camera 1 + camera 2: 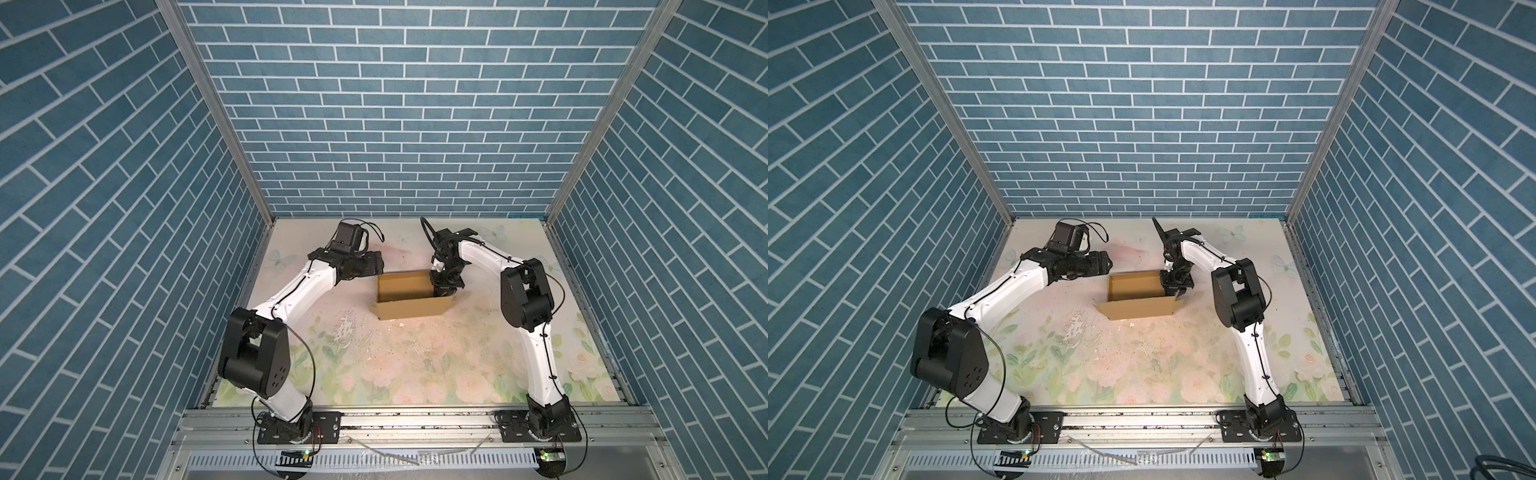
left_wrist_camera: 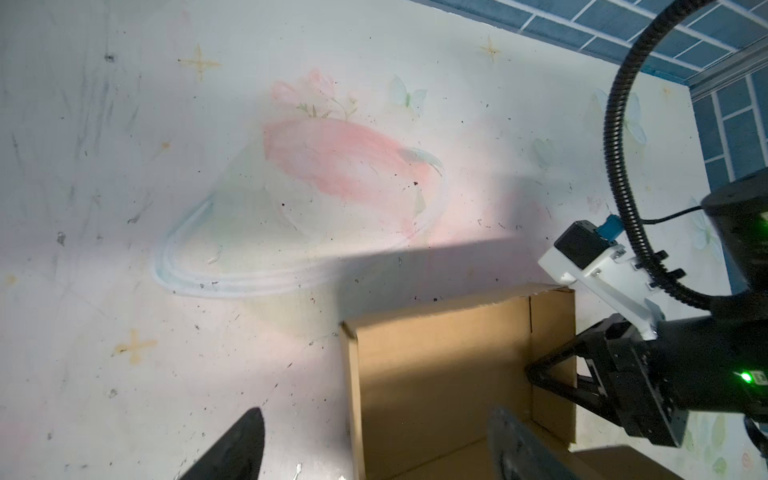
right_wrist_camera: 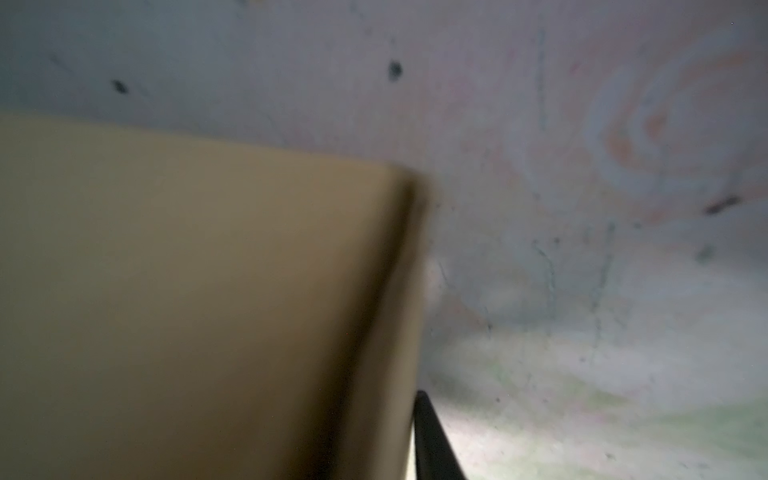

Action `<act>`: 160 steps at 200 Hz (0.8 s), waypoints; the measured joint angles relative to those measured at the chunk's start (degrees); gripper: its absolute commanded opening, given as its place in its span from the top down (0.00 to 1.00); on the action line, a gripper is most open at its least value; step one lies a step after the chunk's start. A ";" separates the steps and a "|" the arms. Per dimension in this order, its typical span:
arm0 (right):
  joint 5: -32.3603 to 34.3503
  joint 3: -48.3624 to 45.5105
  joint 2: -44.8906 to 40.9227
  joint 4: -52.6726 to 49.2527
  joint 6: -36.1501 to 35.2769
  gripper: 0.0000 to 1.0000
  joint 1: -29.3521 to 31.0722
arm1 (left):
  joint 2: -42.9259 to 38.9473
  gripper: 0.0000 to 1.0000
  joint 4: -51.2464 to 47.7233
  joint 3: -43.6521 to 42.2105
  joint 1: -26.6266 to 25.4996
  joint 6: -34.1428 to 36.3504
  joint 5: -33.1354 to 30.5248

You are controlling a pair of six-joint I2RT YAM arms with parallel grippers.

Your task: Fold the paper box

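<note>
The paper box [image 1: 409, 307] [image 1: 1140, 307] is plain brown cardboard and stands open-topped on the mat at mid-table, with small flaps sticking out at its front corners. My left gripper [image 1: 377, 266] [image 1: 1106, 262] hovers by the box's far-left corner. It is open and empty; in the left wrist view its fingertips [image 2: 245, 449] straddle the left wall of the box [image 2: 440, 374]. My right gripper [image 1: 444, 289] [image 1: 1174, 291] points down astride the right wall. In the right wrist view one finger [image 3: 430, 432] lies close along the outside of the blurred wall [image 3: 187, 291], and the other finger is hidden.
A floral mat [image 1: 415, 365] covers the table, with white scuffs and crumbs [image 1: 345, 328] in front of the box. Blue brick-pattern walls close in the back and both sides. An aluminium rail [image 1: 415, 419] with both arm bases runs along the front edge.
</note>
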 measured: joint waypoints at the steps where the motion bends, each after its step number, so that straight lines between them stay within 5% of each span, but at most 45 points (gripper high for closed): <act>1: 0.00 0.00 0.02 -0.02 0.04 0.75 0.00 | -0.07 0.15 0.00 -0.02 0.02 0.00 0.00; 95: 1.16 1.99 -1.81 -0.92 1.55 0.57 -0.31 | -11.13 0.16 -3.96 -0.61 2.45 0.02 -1.40; 160: 1.18 -6.43 -19.17 7.82 2.58 0.60 -4.70 | -21.55 0.47 -11.32 -1.03 0.35 -2.82 -3.91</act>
